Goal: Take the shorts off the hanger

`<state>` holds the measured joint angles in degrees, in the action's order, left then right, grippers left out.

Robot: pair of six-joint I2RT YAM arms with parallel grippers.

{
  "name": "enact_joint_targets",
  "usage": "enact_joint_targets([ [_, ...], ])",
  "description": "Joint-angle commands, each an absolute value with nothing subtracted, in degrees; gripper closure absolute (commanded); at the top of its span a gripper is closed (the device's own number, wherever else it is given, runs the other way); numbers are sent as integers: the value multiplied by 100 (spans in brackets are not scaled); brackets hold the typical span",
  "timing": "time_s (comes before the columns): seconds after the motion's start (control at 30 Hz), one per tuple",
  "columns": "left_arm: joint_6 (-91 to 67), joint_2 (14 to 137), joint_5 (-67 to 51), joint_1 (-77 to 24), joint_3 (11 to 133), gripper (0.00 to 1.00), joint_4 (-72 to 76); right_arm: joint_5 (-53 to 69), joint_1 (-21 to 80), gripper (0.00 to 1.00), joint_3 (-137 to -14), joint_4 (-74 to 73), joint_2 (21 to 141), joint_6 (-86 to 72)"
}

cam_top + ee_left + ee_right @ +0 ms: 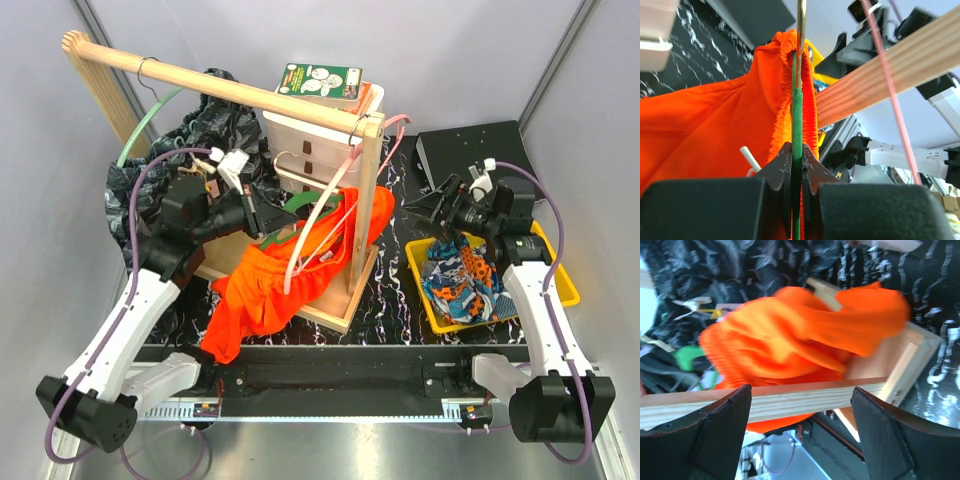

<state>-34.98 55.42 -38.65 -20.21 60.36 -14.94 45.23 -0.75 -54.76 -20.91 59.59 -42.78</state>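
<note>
The plain orange shorts (275, 285) hang on a green hanger (300, 205) and drape over the wooden rack's base. My left gripper (283, 222) is shut on that hanger; in the left wrist view its jaws (797, 150) clamp the green hanger (797, 115), with the orange waistband (782, 100) bunched around it. The right gripper (425, 215) stands open to the right of the rack. From its wrist, the open right gripper (801, 390) faces a wooden bar (790, 400) and the orange shorts (790, 335). A crumpled black plastic bag is at the back left. Blue, orange and white shorts (460, 280) lie in the yellow tray (560, 285).
The rack's wooden rod (220, 85) runs from back left to an upright post (368, 200). It carries a mint hanger (150, 120) and a pink hanger (335, 195). Behind it stand white plastic drawers (300, 140) with a green box (320, 80) on top. A black box (470, 150) sits back right.
</note>
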Motion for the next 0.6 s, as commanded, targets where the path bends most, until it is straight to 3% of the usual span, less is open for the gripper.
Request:
enact_joint_targets([
  [0.0,-3542,5853,-3524,-2346,6249,100,-809,5159,-35,14,-5353,-1161,6003,-4737],
  [0.33,-3437,6504,-3392,-2795,6618,100,-809,4782,553,18,-5519,-1160,6275,-4606],
  [0.57,-3173,6837,-3471,-2830,7004,100,-1019,4035,1212,27,-6195,-1581,6820,-4211],
])
